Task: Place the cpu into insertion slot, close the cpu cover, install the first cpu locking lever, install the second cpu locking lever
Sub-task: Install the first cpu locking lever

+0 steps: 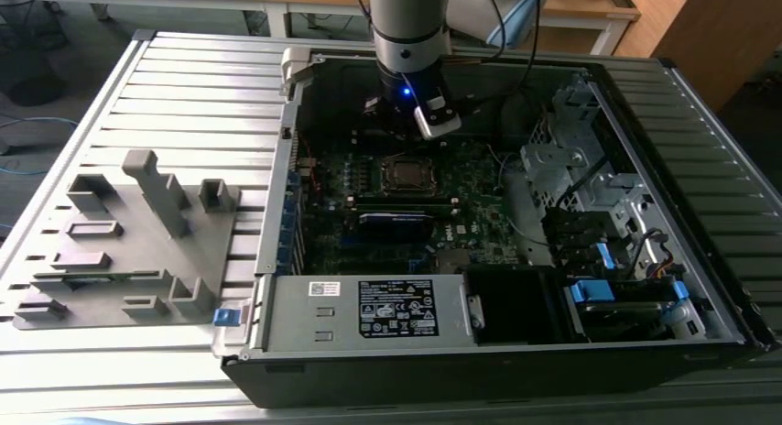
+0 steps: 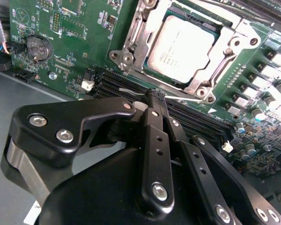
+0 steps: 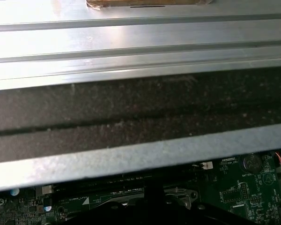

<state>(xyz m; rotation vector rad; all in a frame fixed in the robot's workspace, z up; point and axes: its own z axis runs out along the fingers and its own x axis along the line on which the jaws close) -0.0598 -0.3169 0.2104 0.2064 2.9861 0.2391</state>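
Cpu (image 2: 180, 47), the flat silver-grey square chip, lies seated in its socket, framed by the thin silvery metal cpu cover (image 2: 136, 28). My black fingers (image 2: 155, 140) are pinched together empty just beside it, likely for pushing.

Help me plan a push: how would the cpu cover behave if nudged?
The cover looks like thin sheet metal, so probably light and fairly stiff. It lies flat around the cpu, so a sideways push would likely not shift it. Its bare metal may be slippery.
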